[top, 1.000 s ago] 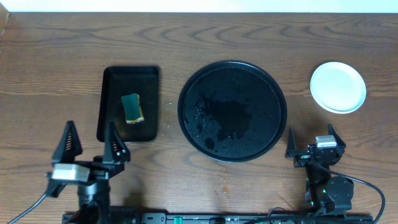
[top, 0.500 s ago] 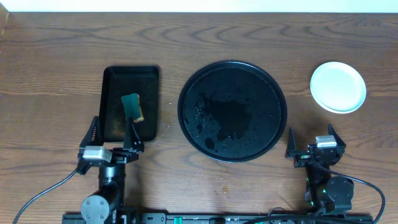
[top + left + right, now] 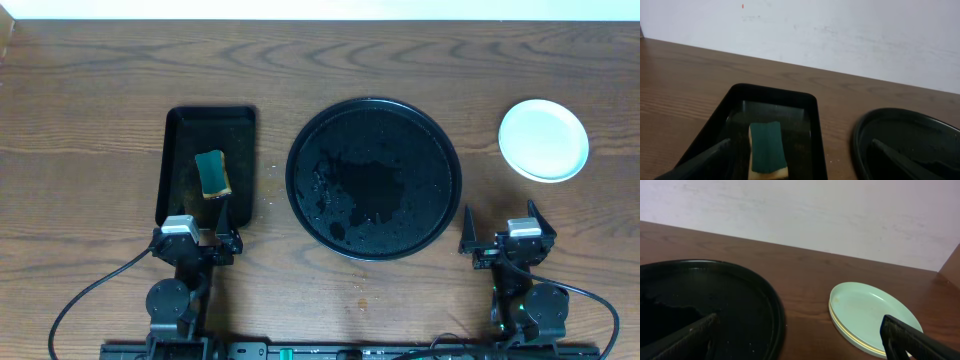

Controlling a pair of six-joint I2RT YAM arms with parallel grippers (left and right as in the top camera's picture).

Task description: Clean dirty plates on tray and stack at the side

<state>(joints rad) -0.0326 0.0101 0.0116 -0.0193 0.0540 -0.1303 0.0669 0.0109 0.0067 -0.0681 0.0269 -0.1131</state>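
Overhead, black tray (image 3: 420, 135) glistening wet, mint plates (image 3: 543, 140) stacked apart

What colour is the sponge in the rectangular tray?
Rectangular sponge: dark green top, yellow base; left wrist view shows best.

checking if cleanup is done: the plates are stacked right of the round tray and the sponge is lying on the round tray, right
Not quite. The sponge lies in the rectangular tray, not on the round tray, as the overhead view shows. The plates are indeed stacked right of the round tray.
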